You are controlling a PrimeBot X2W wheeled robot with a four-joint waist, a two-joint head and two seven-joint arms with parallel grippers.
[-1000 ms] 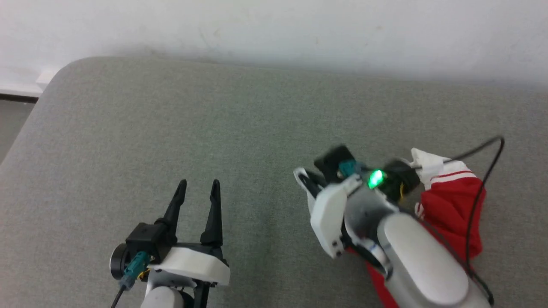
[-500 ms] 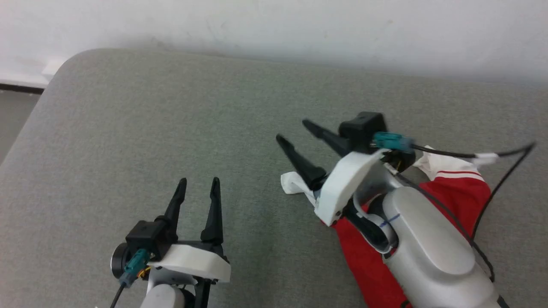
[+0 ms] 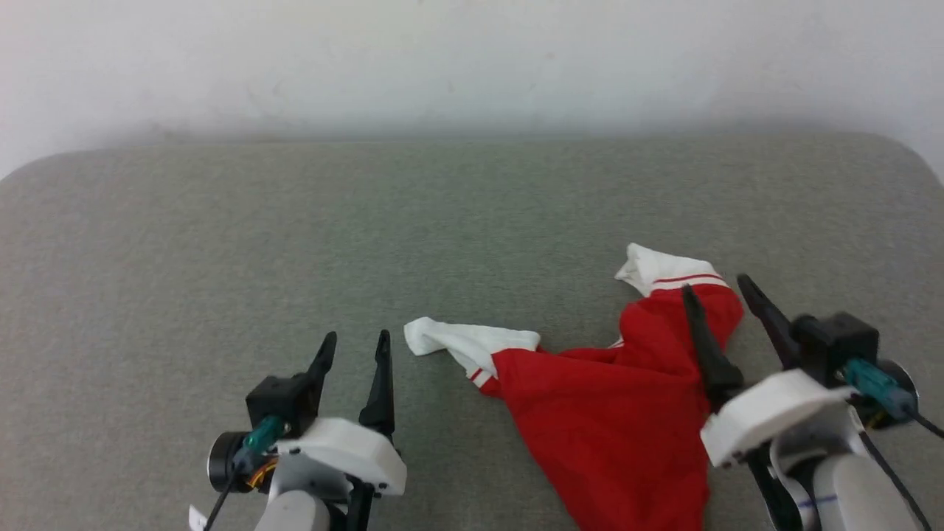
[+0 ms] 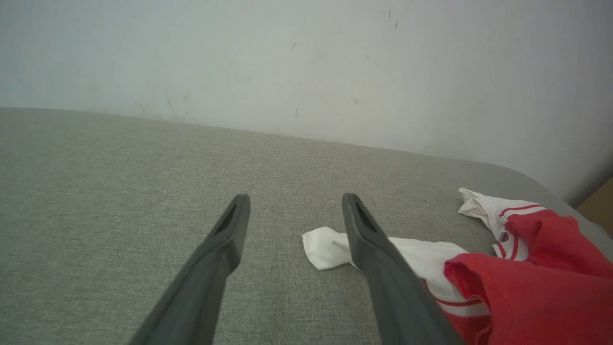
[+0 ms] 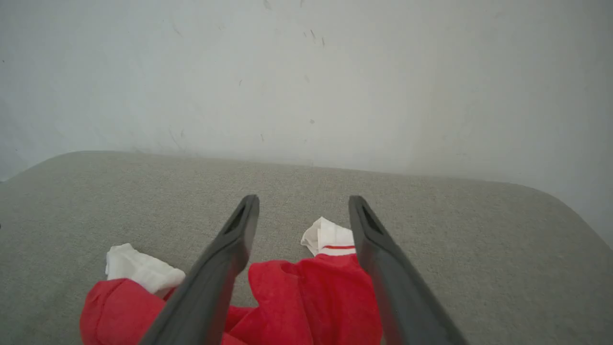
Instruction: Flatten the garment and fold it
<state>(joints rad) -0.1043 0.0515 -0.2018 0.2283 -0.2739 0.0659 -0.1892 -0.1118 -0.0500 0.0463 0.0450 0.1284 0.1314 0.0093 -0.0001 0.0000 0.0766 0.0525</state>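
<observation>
1. Head view: the right end effector (image 3: 714, 285), bent over the garment (image 3: 612, 413) a second ago, is now back at lower right, fingers spread and empty. The garment lies crumpled on the grey worktop (image 3: 295, 236), its white sleeve (image 3: 450, 339) stretched toward the left end effector (image 3: 356, 335), which is likewise spread.
2. Left wrist view: the sleeve tip lies just beside the right-hand finger.
3. Right wrist view: spread fingers over red folds.

A bare indoor room, more like a test space than a furnished home. A plain white wall (image 3: 472, 59), lightly scuffed and flecked, stands directly behind a wide counter (image 3: 221, 243) covered in grey woven fabric, with rounded corners. The room's exact kind cannot be told.
</observation>
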